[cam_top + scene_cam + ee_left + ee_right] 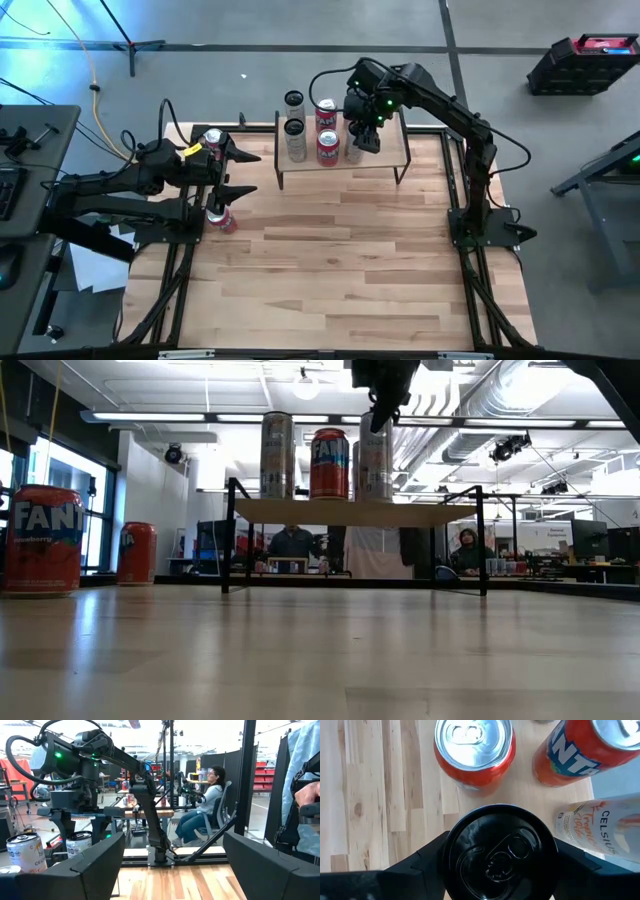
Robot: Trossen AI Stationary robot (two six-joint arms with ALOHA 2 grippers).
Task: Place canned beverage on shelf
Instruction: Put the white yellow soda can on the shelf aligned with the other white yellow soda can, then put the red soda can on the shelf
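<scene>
The shelf (385,160), a light plank on thin black legs, stands at the table's far side. My right gripper (365,135) is over it, shut on a black-topped silver can (500,852), which stands at the right of the cans on the plank (375,460). Two red Fanta cans (472,750) (580,750) and a white Celsius can (605,830) stand close by it on the plank. My left gripper (240,172) waits open at the table's left, level and holding nothing. My right gripper pinches the can's upper wall (451,845) between its two fingers, one on each of two opposite sides just under the rim. The fingers come from above, slanting steeply down. The can is upright, and its base (375,498) sits on the shelf's plank.
Two silver cans (294,138) (293,100) stand at the shelf's left end. Two red cans (222,215) (212,140) stand on the table beside my left gripper. The plank's right end (395,150) is bare. People sit in the room beyond the table (207,805).
</scene>
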